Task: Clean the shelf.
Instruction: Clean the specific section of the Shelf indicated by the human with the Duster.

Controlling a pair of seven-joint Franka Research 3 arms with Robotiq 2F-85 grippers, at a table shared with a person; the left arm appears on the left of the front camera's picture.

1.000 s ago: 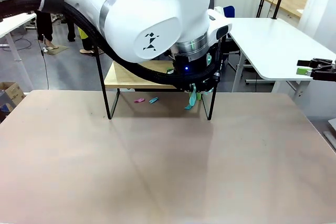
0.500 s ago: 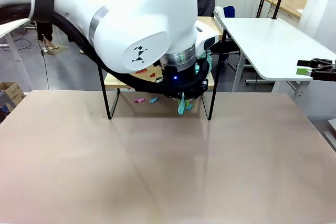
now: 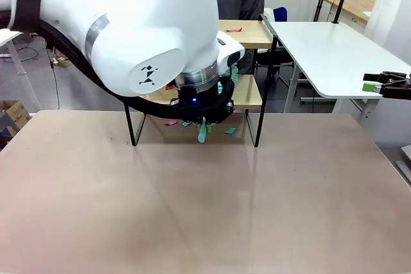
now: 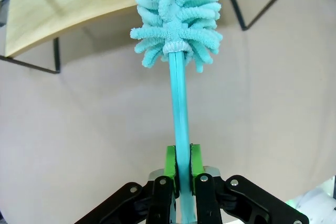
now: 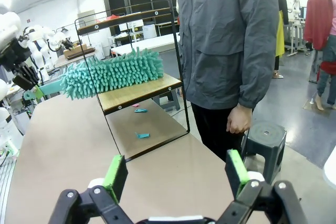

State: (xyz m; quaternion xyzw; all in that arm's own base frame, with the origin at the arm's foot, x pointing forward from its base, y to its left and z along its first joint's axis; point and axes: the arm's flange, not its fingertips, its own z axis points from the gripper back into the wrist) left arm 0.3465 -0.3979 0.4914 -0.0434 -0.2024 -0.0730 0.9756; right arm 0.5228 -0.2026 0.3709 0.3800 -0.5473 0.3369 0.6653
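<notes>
No words, numbers or brand names can be read. The one sign is a small black angular emblem (image 3: 149,75) printed on the white rounded joint shell (image 3: 168,27) of the left arm, at ten o'clock from the front view's centre

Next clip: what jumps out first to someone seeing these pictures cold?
The fluffy teal duster over the lower board of the shelf, its handle clamped in the shut jaws of the left gripper. Next, small coloured scraps on the table under the shelf, and a person in a grey jacket standing close by.
</notes>
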